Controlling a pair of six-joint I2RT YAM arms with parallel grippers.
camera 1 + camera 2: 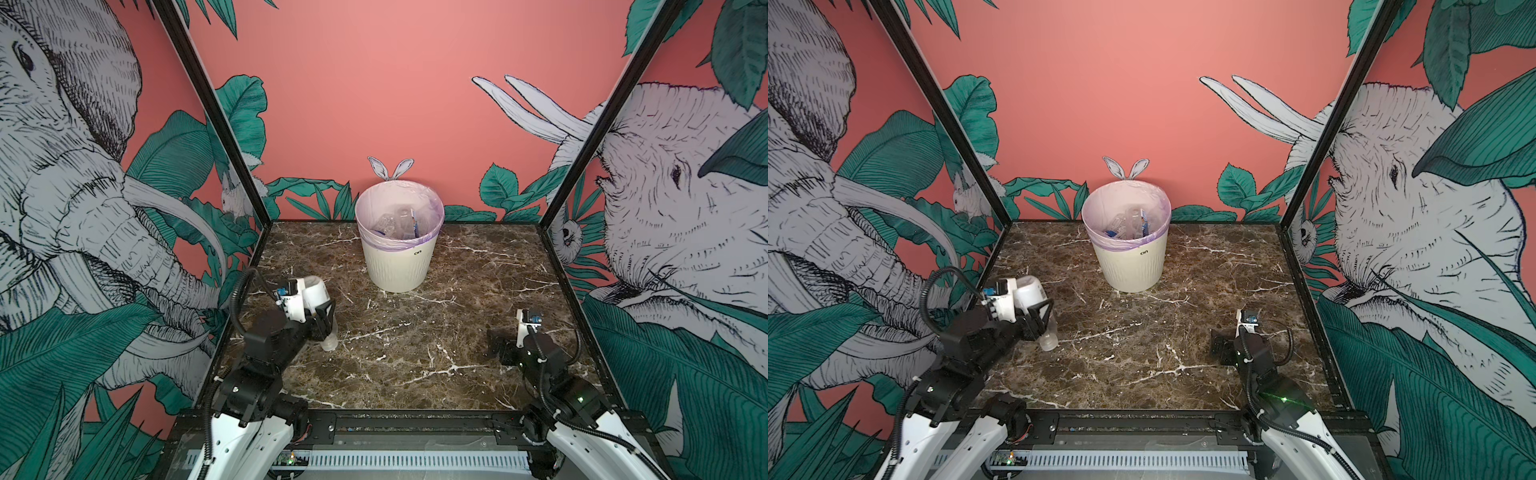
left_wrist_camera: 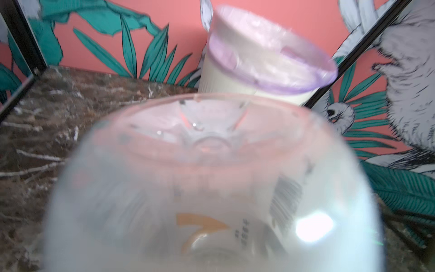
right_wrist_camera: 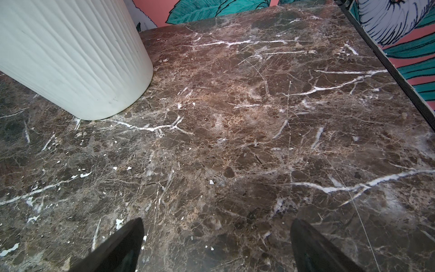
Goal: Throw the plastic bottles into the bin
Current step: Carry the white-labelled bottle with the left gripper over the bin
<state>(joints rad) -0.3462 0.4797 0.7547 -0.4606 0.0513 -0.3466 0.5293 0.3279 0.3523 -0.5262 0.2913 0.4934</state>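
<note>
The worktop (image 1: 415, 340) is dark brown marble laced with white veins, boxed in by black frame posts (image 1: 215, 110) and walls (image 1: 374, 83) printed coral-pink with grey elephants and green leaves; at its back centre stands a round cream-white ribbed bin (image 1: 395, 266), a pale lilac bag (image 1: 368, 208) folded over its rim; a jumble of clear bottles with blue labels (image 1: 395, 226) lies inside, too tangled to count; at the near left, the left gripper (image 1: 326, 320) has its jaws drawn narrow around a clear plastic bottle with a white label (image 1: 328, 341); in the left wrist view that bottle (image 2: 211, 188) is a blur filling most of the frame and hides the jaws; its moulded base faces the bin, so its long axis slopes, base end raised toward the back, clear end lower but well above the worktop; the right gripper (image 3: 217, 237) hangs low at the near right, jaws spread wide over bare marble; in both top views its tips are dark and hard to pick out against the stone.
</note>
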